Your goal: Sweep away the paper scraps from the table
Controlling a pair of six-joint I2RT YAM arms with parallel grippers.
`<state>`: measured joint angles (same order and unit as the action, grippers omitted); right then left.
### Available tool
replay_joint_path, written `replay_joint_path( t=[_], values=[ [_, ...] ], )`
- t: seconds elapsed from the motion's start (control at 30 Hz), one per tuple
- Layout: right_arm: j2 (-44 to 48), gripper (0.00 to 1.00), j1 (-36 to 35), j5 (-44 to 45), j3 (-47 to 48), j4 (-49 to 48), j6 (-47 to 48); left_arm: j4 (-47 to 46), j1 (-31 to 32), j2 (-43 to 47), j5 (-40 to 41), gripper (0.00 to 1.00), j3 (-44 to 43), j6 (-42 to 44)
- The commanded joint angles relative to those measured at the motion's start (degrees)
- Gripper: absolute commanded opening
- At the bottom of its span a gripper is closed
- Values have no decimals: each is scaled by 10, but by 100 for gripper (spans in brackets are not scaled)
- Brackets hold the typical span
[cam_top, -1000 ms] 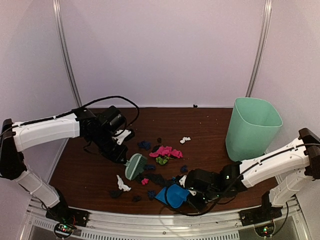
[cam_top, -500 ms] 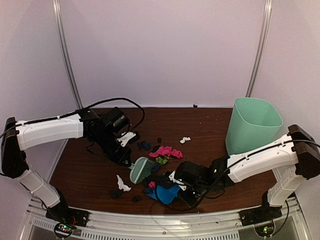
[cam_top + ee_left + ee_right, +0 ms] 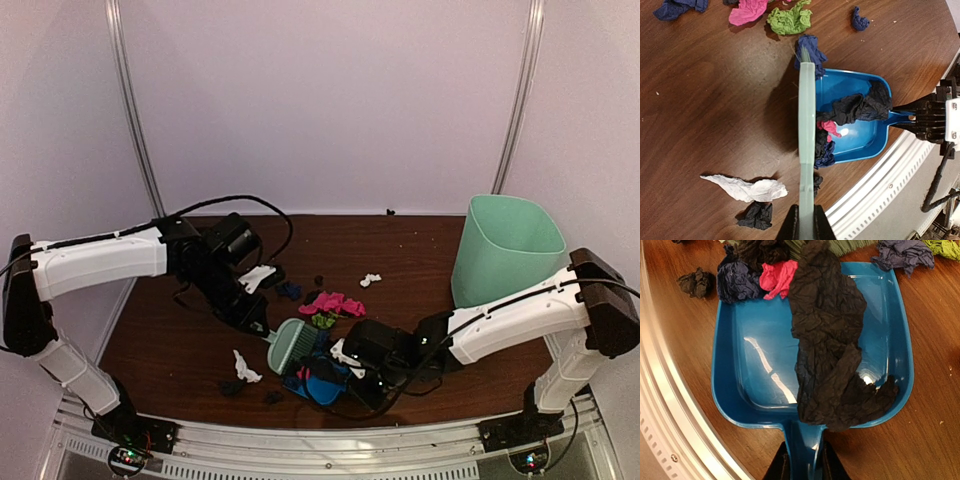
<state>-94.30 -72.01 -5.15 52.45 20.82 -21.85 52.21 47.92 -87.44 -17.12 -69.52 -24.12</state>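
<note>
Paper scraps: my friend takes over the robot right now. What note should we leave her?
Left gripper: jaws shut on the brush handle, bristles at the mouth of the dustpan.
Right gripper: jaws shut on the dustpan handle, pan flat on the table.
Done: a big black scrap lies in the pan; a pink scrap and a dark blue scrap sit at its lip.
Left: a white scrap, a green scrap and others lie on the table; the pan is not yet tipped into the bin.

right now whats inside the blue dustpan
A black paper wad lies across the dustpan, a pink scrap and a dark blue scrap at its mouth. What's under the wad is hidden.
</note>
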Motion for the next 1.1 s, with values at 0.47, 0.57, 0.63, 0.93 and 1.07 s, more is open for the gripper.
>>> replay_joint_path(
  t=[0.47,0.57,0.63,0.93,1.07],
  values=[
    [25,0,0,24,-64,-155,-28,0,8,77,-61,0,-18,-77],
    [24,0,-1,26,-71,-164,-28,22,8,88,-55,0,-36,-82],
    [24,0,-1,26,-75,-168,-27,40,8,98,-47,0,-48,-84],
    [32,0,-7,30,-94,-166,-34,117,8,135,75,0,-107,-104],
    [41,0,-11,30,-100,-159,-37,145,8,134,133,0,-106,-103]
  ],
)
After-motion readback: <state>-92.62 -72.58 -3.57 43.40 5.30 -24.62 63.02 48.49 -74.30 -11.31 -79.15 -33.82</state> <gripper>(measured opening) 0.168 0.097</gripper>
